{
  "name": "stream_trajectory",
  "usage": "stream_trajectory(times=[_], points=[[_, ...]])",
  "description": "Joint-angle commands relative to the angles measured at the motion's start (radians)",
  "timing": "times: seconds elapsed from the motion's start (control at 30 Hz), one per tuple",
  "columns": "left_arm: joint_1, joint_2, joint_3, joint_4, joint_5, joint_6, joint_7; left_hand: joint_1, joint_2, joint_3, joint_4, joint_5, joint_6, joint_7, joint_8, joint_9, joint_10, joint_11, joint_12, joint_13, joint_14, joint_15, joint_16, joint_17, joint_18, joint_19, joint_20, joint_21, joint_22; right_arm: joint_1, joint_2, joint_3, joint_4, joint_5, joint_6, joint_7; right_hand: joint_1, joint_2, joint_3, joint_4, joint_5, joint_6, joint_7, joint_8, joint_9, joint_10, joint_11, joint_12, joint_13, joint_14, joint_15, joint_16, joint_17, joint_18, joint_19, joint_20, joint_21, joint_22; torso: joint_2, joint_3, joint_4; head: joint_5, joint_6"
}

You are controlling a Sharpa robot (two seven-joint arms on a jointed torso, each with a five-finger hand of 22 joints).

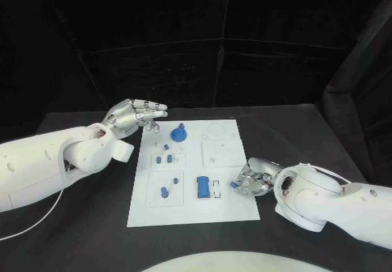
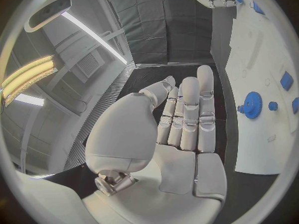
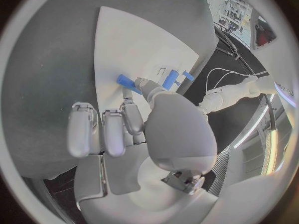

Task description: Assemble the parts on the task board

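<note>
The white task board (image 1: 225, 207) lies mid-table. On it are a blue gear (image 1: 179, 135), a tall blue block (image 1: 203, 187) and several small blue pieces, such as one (image 1: 164, 191) in the near-left panel. My right hand (image 1: 255, 180) hovers at the board's right edge and pinches a small blue peg (image 1: 234, 185) between thumb and a finger. The right wrist view has that peg (image 3: 127, 80) just over the board (image 3: 124, 35). My left hand (image 1: 135, 117) hovers off the board's far-left corner, fingers straight and holding nothing. The left wrist view shows its fingers (image 2: 187, 114) near the gear (image 2: 251, 104).
The black table (image 1: 90, 226) surrounds the board, backed by black curtains. White recessed panels (image 1: 223, 153) lie on the board's left side and far-right part. My left forearm (image 1: 49, 164) lies over the table's left side.
</note>
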State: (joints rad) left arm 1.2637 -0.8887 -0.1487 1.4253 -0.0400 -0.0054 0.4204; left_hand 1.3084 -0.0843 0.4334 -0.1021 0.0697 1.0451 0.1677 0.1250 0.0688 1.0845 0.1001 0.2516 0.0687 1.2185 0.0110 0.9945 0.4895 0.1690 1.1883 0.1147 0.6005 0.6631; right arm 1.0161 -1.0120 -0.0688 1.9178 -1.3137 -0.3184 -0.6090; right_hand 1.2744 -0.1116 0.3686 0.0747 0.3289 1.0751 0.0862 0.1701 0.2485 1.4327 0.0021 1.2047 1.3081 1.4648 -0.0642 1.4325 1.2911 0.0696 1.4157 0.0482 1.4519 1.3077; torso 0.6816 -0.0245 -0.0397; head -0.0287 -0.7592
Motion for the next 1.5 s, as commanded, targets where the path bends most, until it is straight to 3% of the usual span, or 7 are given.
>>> stream_trajectory(times=[0.03,0.23,0.4,0.63,0.83,1.37,1.5], points=[[0.001,0.000,0.001,0.002,0.003,0.014,0.003,-0.002,0.007,-0.005,-0.001,0.001,0.000,0.000,0.005,-0.001,-0.003,0.000,0.003,-0.001,-0.008,0.003,-0.004,-0.001,0.014,0.000,-0.002,-0.005,-0.001,0.000,0.011,-0.001,0.002,0.073,-0.052,0.028,-0.016,-0.003,0.007,-0.001,-0.010,0.004,0.008,-0.005,-0.001,0.002,0.007,0.007,0.019,0.056,0.006,-0.002,0.001,-0.013,0.001,0.005,-0.004,0.011,0.001,0.0001,-0.0013,0.002,-0.001],[0.001,0.000,0.001,0.003,0.003,0.014,0.002,-0.002,0.007,-0.005,-0.001,0.001,0.000,0.000,0.005,-0.001,-0.003,0.000,0.003,-0.001,-0.008,0.003,-0.004,-0.001,0.014,0.000,-0.002,-0.005,-0.001,0.000,0.031,0.000,-0.006,0.085,-0.060,0.028,-0.041,-0.014,0.009,0.002,-0.005,0.013,0.005,-0.002,-0.001,0.007,0.006,0.013,0.023,0.057,0.005,0.001,0.006,-0.014,0.004,0.006,-0.002,0.016,0.001,0.0004,-0.0006,0.004,-0.003],[0.002,0.000,0.001,0.003,0.003,0.015,0.001,-0.002,0.007,-0.005,-0.001,0.001,0.000,0.000,0.005,-0.001,-0.003,0.000,0.003,-0.001,-0.008,0.003,-0.004,-0.001,0.014,0.000,-0.002,-0.005,-0.001,0.000,0.050,0.000,-0.013,0.099,-0.070,0.024,-0.095,-0.019,-0.016,0.022,0.061,0.038,-0.004,0.007,0.003,0.020,-0.001,0.031,0.034,0.060,0.000,0.009,0.021,-0.017,0.014,0.002,0.005,0.031,0.001,0.0007,-0.0012,0.005,-0.004],[0.002,0.002,0.001,0.003,0.003,0.017,0.001,-0.002,0.007,-0.005,-0.001,0.001,0.000,0.000,0.005,-0.001,-0.003,0.000,0.003,-0.001,-0.008,0.003,-0.004,-0.001,0.014,0.000,-0.002,-0.005,-0.001,0.000,0.078,0.000,-0.023,0.107,-0.060,0.024,-0.135,-0.011,-0.059,0.042,0.095,0.065,-0.017,0.018,0.010,0.033,-0.011,0.049,0.046,0.062,-0.008,0.015,0.031,-0.018,0.018,-0.006,0.008,0.036,0.001,0.0006,-0.0015,0.006,-0.005],[0.002,0.002,0.001,0.003,0.003,0.017,0.001,-0.002,0.007,-0.005,-0.001,0.001,0.000,0.000,0.005,-0.001,-0.003,0.000,0.003,-0.001,-0.008,0.003,-0.004,-0.001,0.014,0.000,-0.002,-0.005,-0.001,0.000,0.097,0.000,-0.031,0.109,-0.025,0.019,-0.158,0.001,-0.095,0.058,0.070,0.087,-0.027,0.029,0.019,0.043,-0.020,0.067,0.058,0.063,-0.015,0.018,0.038,-0.020,0.024,-0.013,0.012,0.044,0.000,0.0000,-0.0010,0.008,-0.007],[0.002,0.001,0.001,0.005,0.003,0.020,0.000,-0.002,0.007,-0.005,-0.001,0.001,0.000,0.000,0.005,-0.001,-0.003,0.000,0.003,-0.001,-0.008,0.003,-0.004,-0.001,0.014,0.000,-0.002,-0.005,-0.001,0.000,0.125,0.000,-0.048,0.089,-0.025,0.013,-0.155,-0.003,-0.123,0.051,0.062,0.085,-0.028,0.028,0.023,0.043,-0.021,0.066,0.059,0.063,-0.018,0.017,0.037,-0.020,0.024,-0.016,0.012,0.046,0.001,0.0001,-0.0014,0.012,-0.005],[0.002,0.001,0.001,0.005,0.003,0.019,-0.001,-0.001,0.007,-0.005,-0.002,0.001,-0.002,0.001,0.004,-0.001,-0.006,0.000,0.002,-0.002,-0.008,0.003,-0.004,-0.002,0.014,0.000,-0.002,-0.006,-0.002,0.000,0.129,0.000,-0.052,0.076,-0.025,0.007,-0.189,-0.015,-0.171,0.071,0.013,0.084,-0.025,0.027,0.027,0.042,-0.018,0.062,0.058,0.062,-0.015,0.015,0.034,-0.020,0.023,-0.015,0.011,0.044,0.001,0.0005,-0.0017,0.012,-0.005]])
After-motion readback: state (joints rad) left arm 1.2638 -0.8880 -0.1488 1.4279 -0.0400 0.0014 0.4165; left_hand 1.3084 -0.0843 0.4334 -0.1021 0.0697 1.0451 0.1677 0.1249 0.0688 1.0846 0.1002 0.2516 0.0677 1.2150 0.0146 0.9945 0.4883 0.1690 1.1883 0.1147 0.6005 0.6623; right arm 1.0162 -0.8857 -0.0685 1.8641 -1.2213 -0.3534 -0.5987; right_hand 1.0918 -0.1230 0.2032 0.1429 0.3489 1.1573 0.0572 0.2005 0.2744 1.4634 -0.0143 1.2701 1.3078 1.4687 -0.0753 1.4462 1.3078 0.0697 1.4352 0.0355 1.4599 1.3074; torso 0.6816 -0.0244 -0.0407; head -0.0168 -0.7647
